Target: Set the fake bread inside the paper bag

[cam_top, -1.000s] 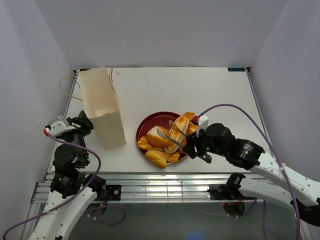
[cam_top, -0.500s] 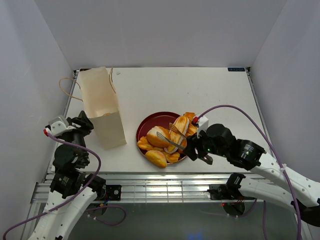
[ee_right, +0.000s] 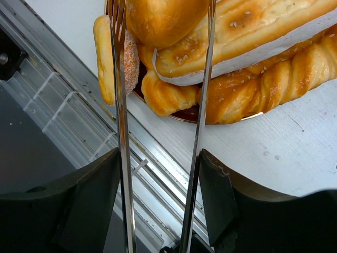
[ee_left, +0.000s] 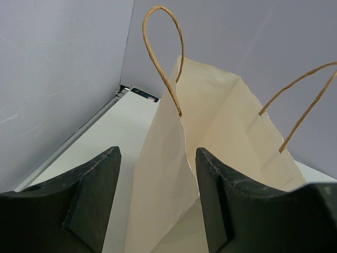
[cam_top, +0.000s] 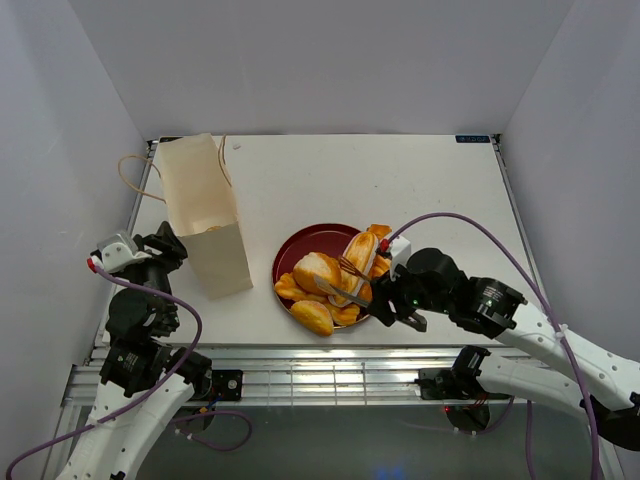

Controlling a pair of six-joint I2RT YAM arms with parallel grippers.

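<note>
At the left side of the table [cam_top: 420, 180], the paper bag [cam_top: 205, 215] is standing upright with its mouth open. The left gripper [ee_left: 158, 158] is hovering just beside the bag, jaws spread wide and gripping nothing. Right of the bag, the fake bread [cam_top: 318, 272] is lying heaped on a dark red plate [cam_top: 290, 256]. The right gripper [ee_right: 159, 153] is clasping metal tongs [ee_right: 121, 132] over the heap. The tongs are gaping open, their arms straddling a round bun [ee_right: 163, 18]. Whether the tips are touching it cannot be told.

Probably a lab test booth: plain white walls [cam_top: 300, 60], aluminium rails [cam_top: 300, 365].
</note>
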